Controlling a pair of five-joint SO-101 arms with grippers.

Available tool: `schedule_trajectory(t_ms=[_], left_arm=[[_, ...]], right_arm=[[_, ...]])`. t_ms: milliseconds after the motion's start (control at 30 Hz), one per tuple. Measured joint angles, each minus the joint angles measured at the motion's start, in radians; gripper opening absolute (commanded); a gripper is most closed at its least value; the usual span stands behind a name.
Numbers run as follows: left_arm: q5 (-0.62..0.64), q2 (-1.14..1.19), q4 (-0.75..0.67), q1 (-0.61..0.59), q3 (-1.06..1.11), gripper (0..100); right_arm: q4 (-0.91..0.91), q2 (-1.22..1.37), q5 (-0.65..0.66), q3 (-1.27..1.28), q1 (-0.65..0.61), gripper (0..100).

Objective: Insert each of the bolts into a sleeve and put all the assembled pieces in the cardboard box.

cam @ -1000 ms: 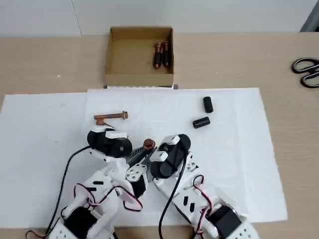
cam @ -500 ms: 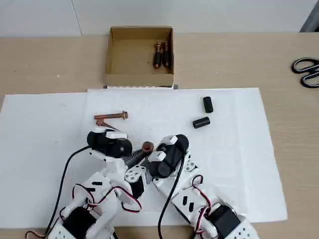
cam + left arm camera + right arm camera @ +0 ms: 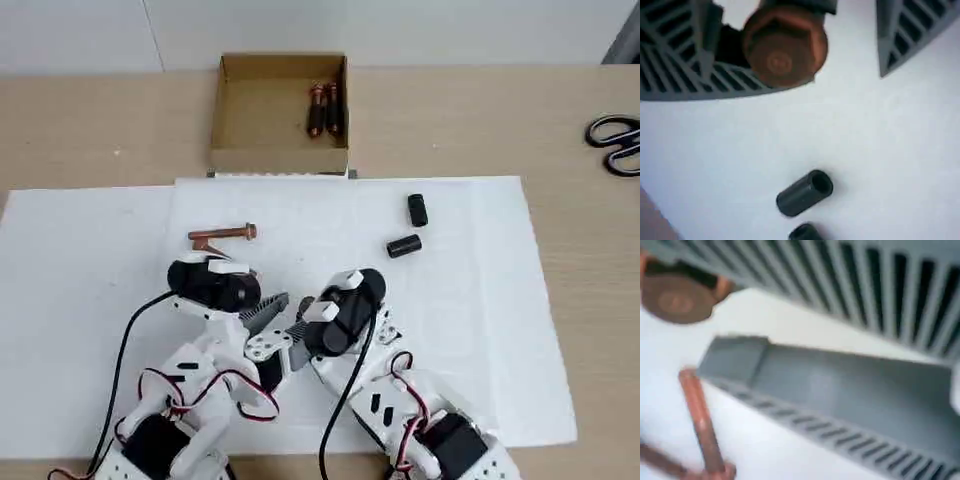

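Both arms came in from the near edge of the table (image 3: 560,120) and bent low over the white paper (image 3: 100,260). Their wrists turned inward, so that the left gripper (image 3: 272,306) and the right gripper (image 3: 300,325) met tip to tip in the middle.

In the left wrist view the left gripper (image 3: 847,75) was released, with its jaws standing wide apart. A copper bolt (image 3: 785,45) showed its hexagonal head to the camera and lay against one finger (image 3: 690,65), with something dark just behind the head. Whether the right gripper was clenched or released, I could not tell.

Two loose bolts (image 3: 222,234) lay close together on the paper, just beyond the left arm. Two black sleeves (image 3: 417,210) (image 3: 403,245) lay near each other, well apart from the grippers. The cardboard box (image 3: 280,160) stood beyond the paper's far edge, with two assembled pieces (image 3: 322,108) inside, near one side wall. Scissors (image 3: 615,140) lay at the table's edge.
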Motion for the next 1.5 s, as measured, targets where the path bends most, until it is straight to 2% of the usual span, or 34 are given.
schedule_trajectory(t_ms=[100, 267, 467, 633, 833, 967, 1167, 1333, 1500], left_arm=[[-0.008, 0.0, 0.015, -0.012, -0.069, 20], [-0.068, 0.0, 0.031, -0.081, -0.155, 0], [-0.155, 0.0, 0.032, -0.181, -0.157, 1], [-0.245, 0.0, 0.032, -0.265, -0.02, 1], [-0.285, 0.0, 0.032, -0.285, 0.157, 1], [-0.285, 0.0, 0.029, -0.285, 0.17, 1], [-0.285, 0.0, 0.029, -0.285, 0.17, 1], [-0.285, 0.0, 0.025, -0.285, 0.17, 1], [-0.285, 0.0, 0.025, -0.285, 0.17, 1]], right_arm=[[0.0, 0.002, 0.0, -0.003, 0.029, 0.3], [0.0, 0.002, 0.0, -0.003, 0.087, 0.3], [0.0, 0.002, 0.0, -0.003, 0.101, 0.3], [0.0, 0.002, 0.0, -0.003, 0.161, 0.3], [0.02, 0.002, 0.0, -0.003, 0.259, 0.3], [0.109, 0.002, 0.0, -0.003, 0.295, 0.3], [0.118, 0.005, 0.0, -0.011, 0.373, 0.2], [0.118, 0.138, 0.0, -0.121, 0.379, 0.2], [0.075, 0.451, 0.0, -0.35, 0.391, 0.2]])
